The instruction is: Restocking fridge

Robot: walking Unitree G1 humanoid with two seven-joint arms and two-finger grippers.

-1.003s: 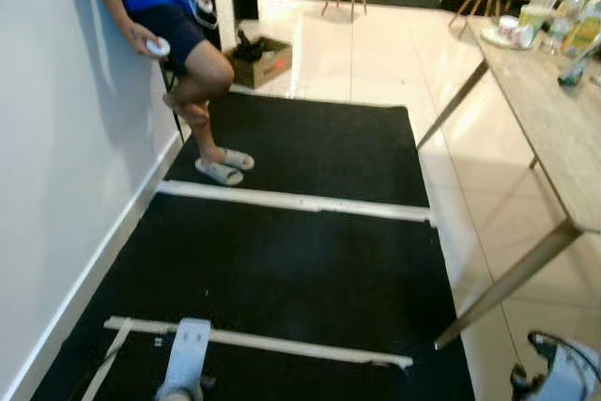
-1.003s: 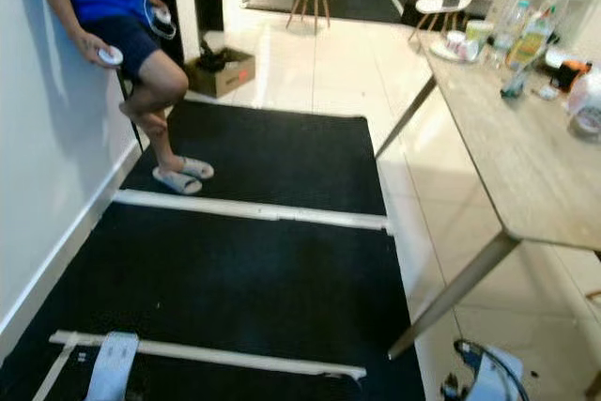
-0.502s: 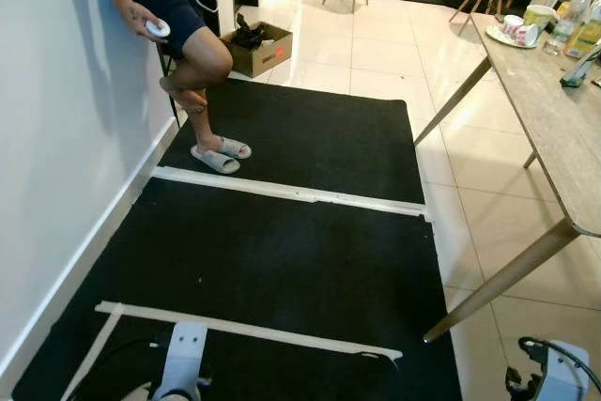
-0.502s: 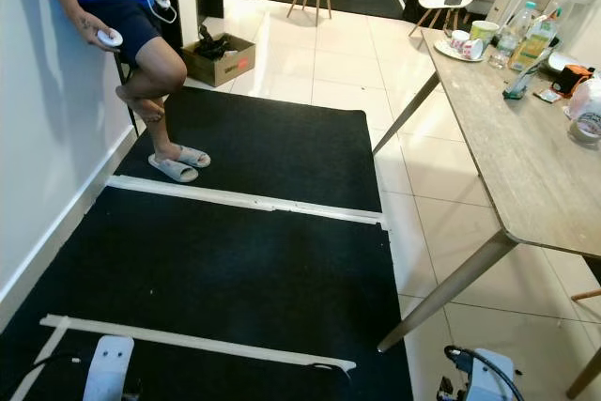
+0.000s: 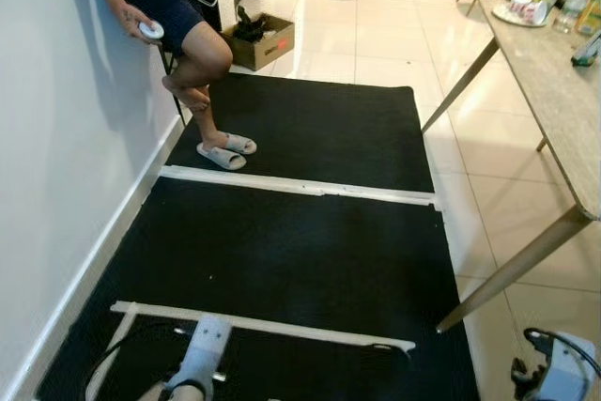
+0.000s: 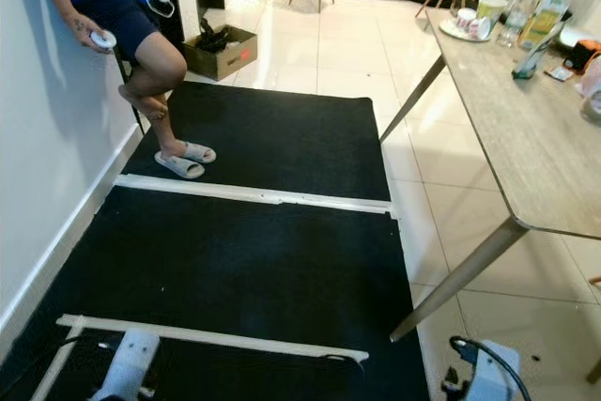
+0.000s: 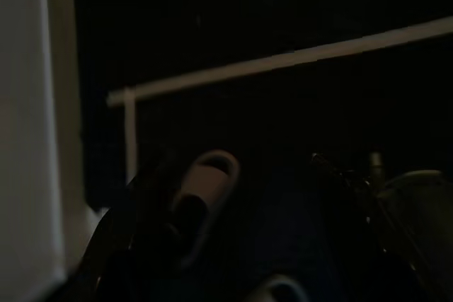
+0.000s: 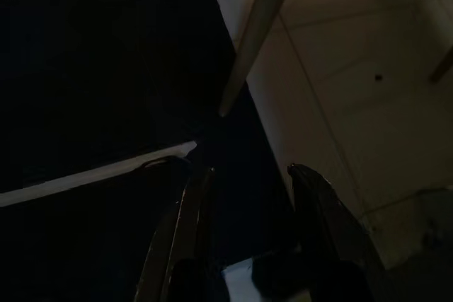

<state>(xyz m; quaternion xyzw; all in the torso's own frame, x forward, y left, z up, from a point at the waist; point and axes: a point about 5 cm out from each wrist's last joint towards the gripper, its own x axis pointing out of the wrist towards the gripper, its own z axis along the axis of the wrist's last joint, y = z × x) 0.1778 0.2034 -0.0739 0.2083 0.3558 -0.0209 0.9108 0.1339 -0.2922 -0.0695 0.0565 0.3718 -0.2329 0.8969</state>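
No fridge in sight. Likely stock sits on the worktop, right side of the frame: bottles at upper right, a cup and a plate beside them, upper right corner. Judgement: the bottles look like plastic, fairly light unless full, smooth and a bit slippery, stiff enough for a side grip round the body below the shoulder; the cup would be breakable if ceramic, so grip gently at the wall. How full they are is too small to tell.

Right hand hangs low over the edge of the black mat by the tiled floor; its two fingers stand apart with a clear gap, holding nothing. Right arm shows at lower right corner. Left arm shows at bottom left-centre over the mat; the left wrist view is very dark, so I cannot tell how its hand stands.

White strips cross the mat mid-frame and lower down. A person leans on the wall at upper left, head cut off by the frame, holding small white controllers, sandals on the mat. Cardboard box top centre, contents unclear. Worktop far end is cropped.
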